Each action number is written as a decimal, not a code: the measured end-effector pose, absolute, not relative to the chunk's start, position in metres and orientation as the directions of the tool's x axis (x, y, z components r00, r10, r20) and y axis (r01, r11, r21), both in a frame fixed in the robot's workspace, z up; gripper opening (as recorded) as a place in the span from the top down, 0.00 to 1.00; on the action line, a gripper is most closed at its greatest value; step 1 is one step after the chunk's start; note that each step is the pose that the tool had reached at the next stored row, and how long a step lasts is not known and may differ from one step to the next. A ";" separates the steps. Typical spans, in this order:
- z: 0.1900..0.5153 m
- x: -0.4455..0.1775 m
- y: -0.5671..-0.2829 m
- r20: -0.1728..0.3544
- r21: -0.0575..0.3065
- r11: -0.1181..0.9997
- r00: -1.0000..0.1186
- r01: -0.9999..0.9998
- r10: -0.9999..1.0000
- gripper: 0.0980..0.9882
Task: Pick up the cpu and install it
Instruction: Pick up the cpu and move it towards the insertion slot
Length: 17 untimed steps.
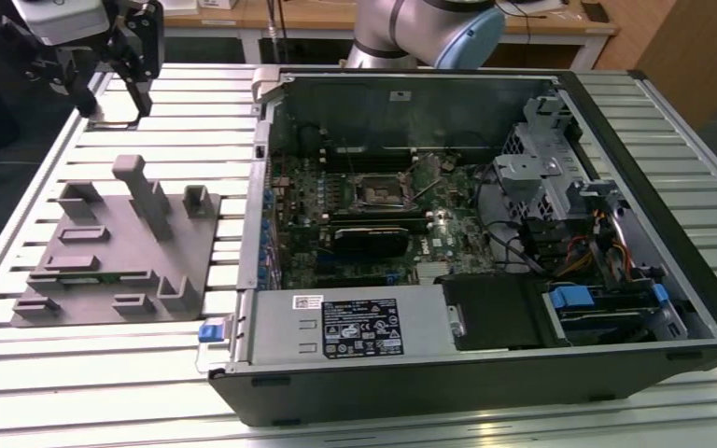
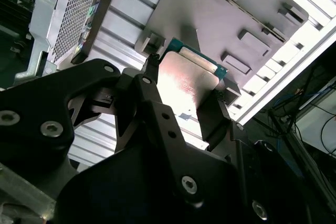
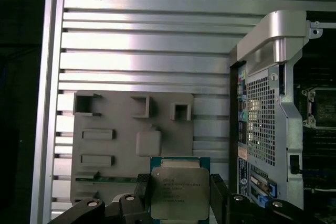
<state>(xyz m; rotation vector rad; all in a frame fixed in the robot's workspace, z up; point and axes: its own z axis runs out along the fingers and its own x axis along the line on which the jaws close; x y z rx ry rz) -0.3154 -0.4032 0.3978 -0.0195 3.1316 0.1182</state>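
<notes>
One cpu (image 3: 178,190) is pinched by opposite edges between the two fingers (image 3: 218,196) of the gripper (image 3: 180,195), raised above the slatted table (image 3: 157,51). Beneath it lies one grey tray (image 3: 121,121). One open computer case (image 1: 484,233) stands beside the tray.

grey tray (image 1: 116,247) on slatted table (image 1: 85,392) | open computer case (image 1: 484,387) beside it

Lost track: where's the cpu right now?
In both wrist views the cpu sits clamped in the end effector, near the grey tray, outside the computer case.
</notes>
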 end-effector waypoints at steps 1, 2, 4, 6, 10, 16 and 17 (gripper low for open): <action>0.398 -0.315 -0.403 -0.008 0.075 0.997 -1.000 -0.013 -0.012 0.50; 0.398 -0.314 -0.403 -0.008 0.075 0.997 -1.000 -0.013 -0.012 0.50; 0.398 -0.312 -0.403 -0.008 0.075 0.997 -1.000 -0.013 -0.012 0.50; 0.398 -0.311 -0.403 -0.008 0.075 0.997 -1.000 -0.013 -0.012 0.50; 0.398 -0.306 -0.403 -0.008 0.075 0.997 -1.000 -0.013 -0.012 0.50; 0.398 -0.297 -0.403 -0.008 0.075 0.997 -1.000 -0.013 -0.013 0.50; 0.398 -0.296 -0.403 -0.008 0.075 0.997 -1.000 -0.013 -0.013 0.50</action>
